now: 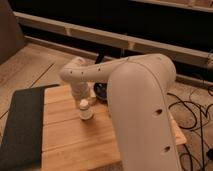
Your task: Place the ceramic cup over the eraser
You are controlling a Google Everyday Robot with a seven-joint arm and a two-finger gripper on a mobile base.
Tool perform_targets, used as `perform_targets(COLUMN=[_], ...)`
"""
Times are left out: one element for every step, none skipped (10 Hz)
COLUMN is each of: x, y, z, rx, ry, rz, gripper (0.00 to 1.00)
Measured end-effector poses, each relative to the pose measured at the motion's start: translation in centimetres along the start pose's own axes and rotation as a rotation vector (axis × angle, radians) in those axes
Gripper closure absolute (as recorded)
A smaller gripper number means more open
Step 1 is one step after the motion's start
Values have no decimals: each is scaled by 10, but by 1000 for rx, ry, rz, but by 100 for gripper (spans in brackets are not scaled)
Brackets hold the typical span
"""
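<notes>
Gripper point(84, 101) hangs low over the wooden desk point(75, 135), right on top of the white ceramic cup point(86, 111). Cup stands upright mid-desk. Can't tell the fingers' state. Black bowl point(101, 91) just behind, partly hidden by the arm. Dark mat point(21, 125) covers the desk's left side.

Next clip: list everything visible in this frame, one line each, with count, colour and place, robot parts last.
ceramic cup: one, white, upright on the wooden table, directly under the gripper.
bowl: one, black, on the table behind the cup, mostly hidden by the arm.
wooden table: one, light wood, centre.
mat: one, dark grey, covering the table's left side.
cables: several, black, on the floor at right.
eraser: not visible.
arm: one, white, reaching in from the right foreground.
gripper: one, white, pointing down just above the cup.
</notes>
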Motion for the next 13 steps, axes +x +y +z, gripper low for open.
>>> perform_targets(x=[-1, -1, 0, 1, 2, 2, 2, 0, -1, -2, -3, -4, -4], y=[-2, -5, -5, -4, 1, 2, 3, 4, 6, 7, 8, 8, 7], z=[0, 1, 3, 5, 9, 11, 13, 14, 14, 15, 15, 15, 16], rx=[1, 6, 10, 15, 29, 36, 41, 41, 40, 36, 33, 31, 32], ry=[1, 5, 12, 23, 41, 50, 59, 61, 62, 63, 62, 62, 64], rz=[11, 16, 15, 4, -29, -40, -50, -54, -56, -56, -56, -56, -55], gripper=[100, 99, 95, 87, 73, 65, 55, 43, 35, 25, 21, 21, 21])
